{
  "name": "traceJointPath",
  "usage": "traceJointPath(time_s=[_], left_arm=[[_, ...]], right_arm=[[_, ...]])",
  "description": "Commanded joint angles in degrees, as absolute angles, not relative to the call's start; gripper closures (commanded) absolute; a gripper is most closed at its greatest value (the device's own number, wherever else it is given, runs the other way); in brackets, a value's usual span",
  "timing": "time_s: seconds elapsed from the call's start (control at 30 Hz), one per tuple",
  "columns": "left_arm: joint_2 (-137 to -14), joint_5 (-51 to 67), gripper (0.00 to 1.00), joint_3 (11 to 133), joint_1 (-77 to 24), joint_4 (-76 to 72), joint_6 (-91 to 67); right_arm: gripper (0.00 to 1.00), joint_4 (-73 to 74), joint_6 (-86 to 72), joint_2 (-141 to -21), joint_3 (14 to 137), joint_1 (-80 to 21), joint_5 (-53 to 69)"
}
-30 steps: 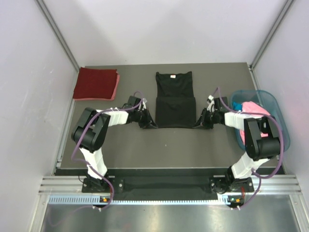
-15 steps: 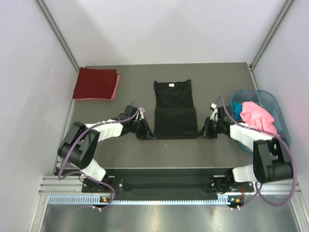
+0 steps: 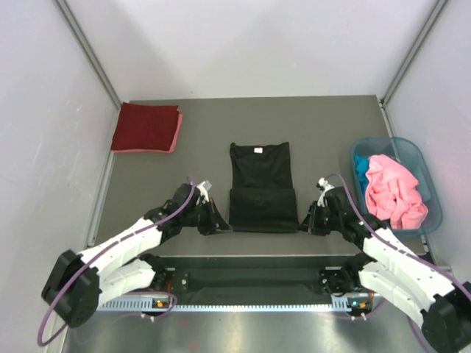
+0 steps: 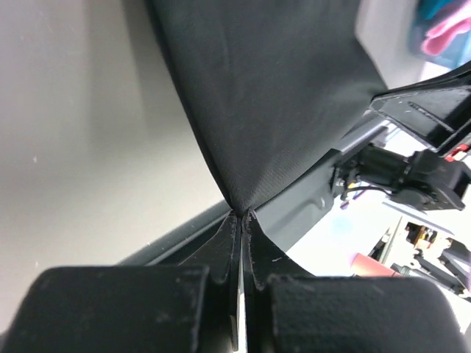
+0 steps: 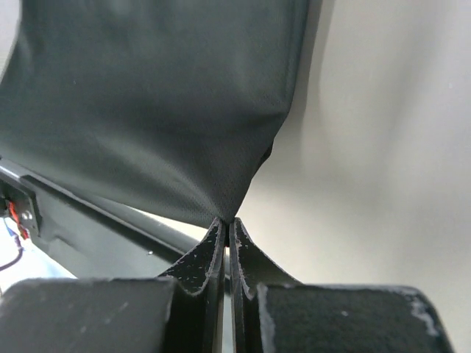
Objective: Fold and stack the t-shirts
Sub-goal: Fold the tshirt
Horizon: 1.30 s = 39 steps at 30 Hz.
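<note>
Corners of the black shirt (image 3: 259, 180) pinched, one at each side.
The left gripper (image 3: 215, 220) and right gripper (image 3: 304, 220) are each clamped tight on a near corner of it. It lies partly folded mid-table (image 3: 184, 169), close to the front edge. A red shirt (image 3: 146, 126) sits folded at the far left, and a pink shirt (image 3: 394, 190) and a blue shirt (image 3: 360, 165) are heaped in the basket (image 3: 435, 200) on the right.

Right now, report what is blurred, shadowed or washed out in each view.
Top external: even, soft light, all sharp, though the black t-shirt shows little detail. Left wrist: the left gripper blurs nearest the lens; the lower right is washed out. Right wrist: cloth weave is sharp at the right gripper; a soft shadow falls on the table beside the shirt.
</note>
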<state>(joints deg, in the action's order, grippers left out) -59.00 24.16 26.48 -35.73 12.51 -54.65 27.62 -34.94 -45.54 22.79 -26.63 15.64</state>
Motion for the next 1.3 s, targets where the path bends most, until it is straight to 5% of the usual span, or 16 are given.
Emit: traceJointPath(time_s=[0.0,0.53,1.27], left_arm=[[-54.7,22.4,1.00,23.8,-36.1,16.4,-58.6],[-51.6,20.3,1.00,25.0,-37.6,21.2,-57.8],[-71.4,9.9,1.00,55.4,-32.8,28.7,-46.5]], right_arm=[[1.00,32.0,-40.2,-41.3,22.6,-29.3,11.0],[1.00,35.2,-45.6,-38.8,25.6,-39.9,3.5],[1.00,35.2,-35.0,-57.6,49.9,-36.2,-8.0]])
